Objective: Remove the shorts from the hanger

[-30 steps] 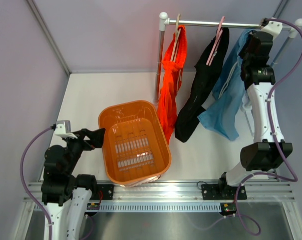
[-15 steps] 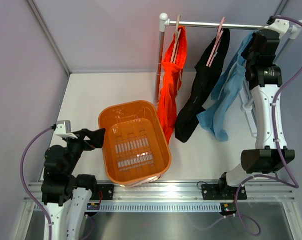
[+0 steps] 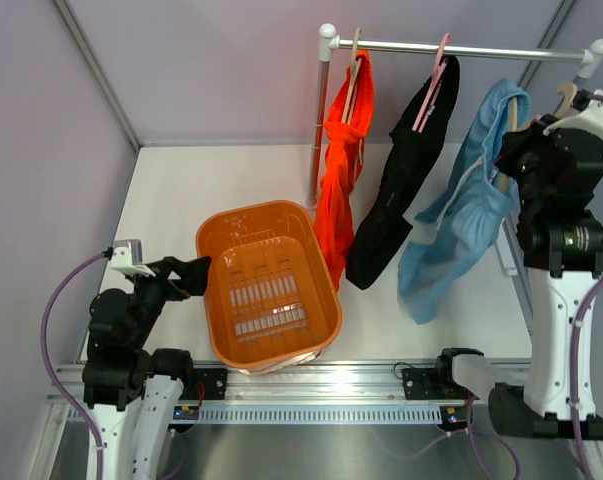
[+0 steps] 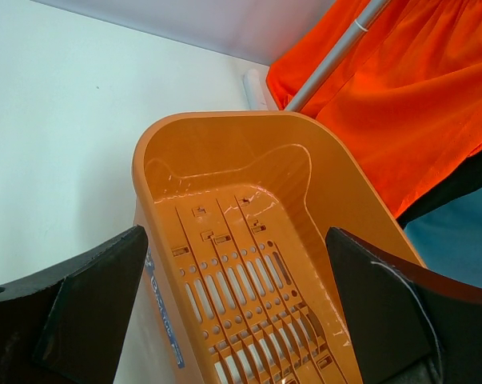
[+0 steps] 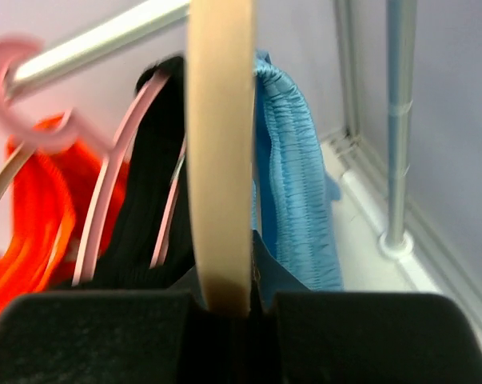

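Note:
The light blue shorts [image 3: 459, 218] hang on a beige hanger [image 3: 564, 98], which is off the rail [image 3: 451, 47] and held in the air to its right. My right gripper [image 3: 521, 145] is shut on this hanger [image 5: 221, 160]; in the right wrist view [image 5: 229, 300] the blue waistband [image 5: 296, 184] drapes just behind it. The black shorts [image 3: 403, 175] on a pink hanger [image 3: 431, 85] and the orange shorts [image 3: 339, 190] still hang from the rail. My left gripper [image 3: 194, 273] is open and empty at the orange basket's left rim [image 4: 241, 308].
The orange plastic basket [image 3: 221, 225] stands on the white table left of the rack, and fills the left wrist view [image 4: 225, 128]. The rack's left post [image 3: 319, 130] stands by the orange shorts. Its right post [image 5: 399, 120] is close to my right arm.
My right arm has pulled the hanger with the blue shorts off the rail and moved it right and nearer. The shorts swung lower. The left arm has not moved.

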